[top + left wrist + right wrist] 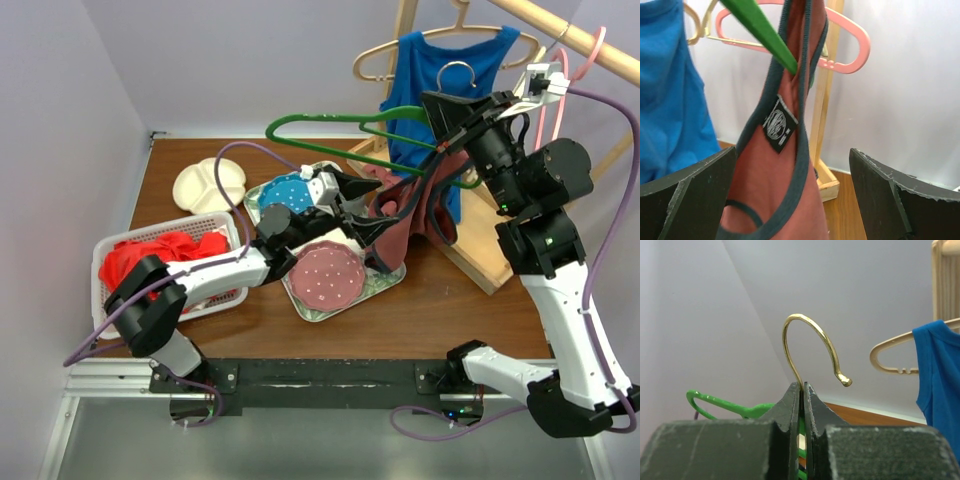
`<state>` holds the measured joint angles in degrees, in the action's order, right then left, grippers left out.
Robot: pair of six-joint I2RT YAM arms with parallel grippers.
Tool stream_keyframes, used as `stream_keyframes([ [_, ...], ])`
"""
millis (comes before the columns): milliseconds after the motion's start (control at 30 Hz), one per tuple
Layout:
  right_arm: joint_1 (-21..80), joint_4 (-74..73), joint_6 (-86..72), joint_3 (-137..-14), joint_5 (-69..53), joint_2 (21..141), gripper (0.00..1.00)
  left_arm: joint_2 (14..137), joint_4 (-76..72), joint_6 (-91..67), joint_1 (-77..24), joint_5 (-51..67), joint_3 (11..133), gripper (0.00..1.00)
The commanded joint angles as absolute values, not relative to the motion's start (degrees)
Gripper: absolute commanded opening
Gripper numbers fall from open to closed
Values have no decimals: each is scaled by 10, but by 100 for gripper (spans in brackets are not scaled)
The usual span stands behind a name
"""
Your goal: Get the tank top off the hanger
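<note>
The maroon tank top [775, 190] is hung by one strap on the green hanger [320, 122], just toward 2 o'clock from the middle of the tabletop [440, 310]. The hanger's neck is clamped by the fingers of the right gripper [801, 386]. The fingers of the left gripper [792, 155] are spread wide on either side of the top, not touching it.

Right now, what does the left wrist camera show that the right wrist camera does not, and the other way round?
Only the left wrist view: the red tank top with its black label, hanging in front of the open left gripper, and a pink hanger. Only the right wrist view: the gold hook, clamped in the shut right gripper. Both: the green hanger, a beige hanger and the blue top.
</note>
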<state>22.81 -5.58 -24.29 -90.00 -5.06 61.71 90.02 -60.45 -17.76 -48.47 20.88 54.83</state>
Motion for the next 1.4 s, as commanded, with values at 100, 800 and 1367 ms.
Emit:
stream_keyframes([
  [100, 228, -3, -278, -898, -91, 592, 0, 944, -677, -154, -499, 216, 608, 100],
  [800, 229, 69, -353, -856, -134, 586, 0, 1113, -684, -151, -530, 254, 780, 0],
  [1367, 228, 256, -520, -823, -113, 599, 0, 1156, -721, -189, -558, 244, 760, 0],
])
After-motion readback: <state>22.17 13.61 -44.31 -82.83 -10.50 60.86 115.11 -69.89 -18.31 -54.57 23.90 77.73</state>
